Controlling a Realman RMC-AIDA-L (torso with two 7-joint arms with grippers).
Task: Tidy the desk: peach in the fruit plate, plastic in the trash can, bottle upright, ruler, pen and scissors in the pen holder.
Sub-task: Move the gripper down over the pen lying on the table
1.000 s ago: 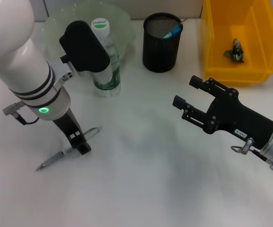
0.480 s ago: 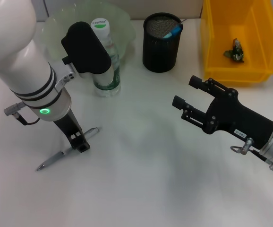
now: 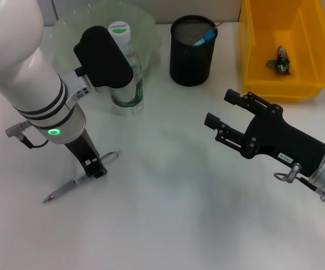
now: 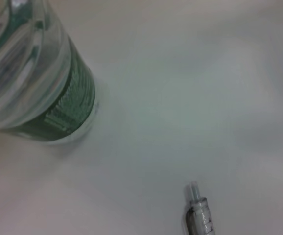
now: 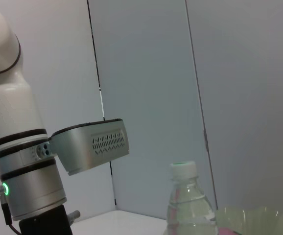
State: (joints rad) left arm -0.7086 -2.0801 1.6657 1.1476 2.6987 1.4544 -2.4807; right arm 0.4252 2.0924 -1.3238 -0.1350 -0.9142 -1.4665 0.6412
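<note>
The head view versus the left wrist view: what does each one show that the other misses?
Only the head view shows the left tool down at the pen, the open right tool hovering over the table, the black pen holder, the yellow trash can with a scrap inside, and the fruit plate. Only the left wrist view gives a close look at the pen's clicker end. Both show the upright bottle and the pen.

White desk, pale panelled wall, dark seams

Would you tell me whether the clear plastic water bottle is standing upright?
Upright: the clear plastic water bottle stands on its base, white cap on top.
</note>
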